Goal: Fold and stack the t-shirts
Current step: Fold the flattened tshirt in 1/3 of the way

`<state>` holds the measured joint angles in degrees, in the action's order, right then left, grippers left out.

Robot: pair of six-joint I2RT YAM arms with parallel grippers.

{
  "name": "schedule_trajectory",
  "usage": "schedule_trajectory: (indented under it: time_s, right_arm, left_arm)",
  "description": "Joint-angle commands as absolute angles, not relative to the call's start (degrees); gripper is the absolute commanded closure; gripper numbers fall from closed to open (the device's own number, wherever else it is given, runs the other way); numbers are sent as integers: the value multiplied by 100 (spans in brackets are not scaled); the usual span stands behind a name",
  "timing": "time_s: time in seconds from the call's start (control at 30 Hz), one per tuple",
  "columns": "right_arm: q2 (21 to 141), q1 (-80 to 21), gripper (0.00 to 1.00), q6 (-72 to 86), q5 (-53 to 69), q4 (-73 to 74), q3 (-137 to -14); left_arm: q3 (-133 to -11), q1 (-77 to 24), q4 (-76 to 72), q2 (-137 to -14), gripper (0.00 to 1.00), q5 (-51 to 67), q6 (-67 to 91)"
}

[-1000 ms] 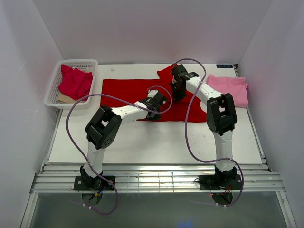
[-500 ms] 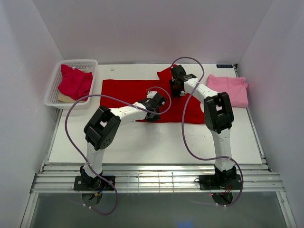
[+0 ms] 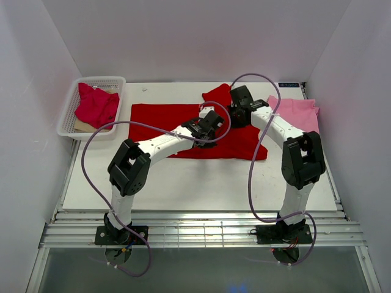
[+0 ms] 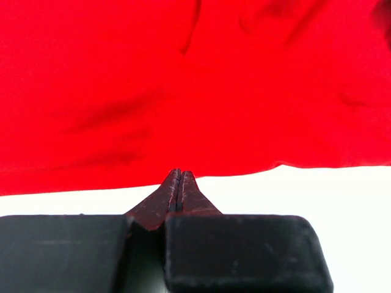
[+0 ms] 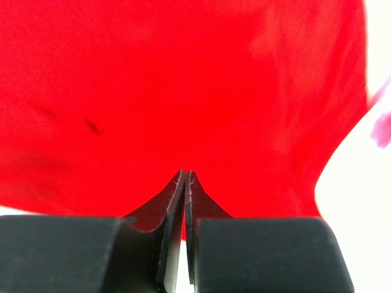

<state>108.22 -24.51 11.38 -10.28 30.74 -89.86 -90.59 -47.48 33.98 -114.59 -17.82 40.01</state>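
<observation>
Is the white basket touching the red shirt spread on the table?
Apart. The top view shows a strip of bare table between the basket and the red shirt.

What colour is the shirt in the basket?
The shirt in the basket is plain crimson red; it shows best in the top external view.

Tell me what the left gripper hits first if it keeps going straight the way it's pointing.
The red shirt. In the wrist view the left gripper, jaws shut, ends right at the shirt's near hem, and cloth fills everything beyond. Whether it already touches the hem or sits just above it is unclear.
</observation>
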Motion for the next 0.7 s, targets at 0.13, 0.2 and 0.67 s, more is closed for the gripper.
schedule_trajectory:
  time_s: [0.13,0.2,0.67]
  right_arm:
    - [10240,-2461,92,1696,-729,3428,-7245]
    - [10064,-2461,92,1749,-904,3437,-7050]
    - [9625,-2452,92,1784,-1502,3463,-6539]
  left_arm:
    - [-8237,-4430,3744,-10451,98,-2776,3587]
    - [-7613,-4142,3718,-10345,100,-3040,3560]
    - [-6091,-2260,2681,-9457,100,-3647,2918]
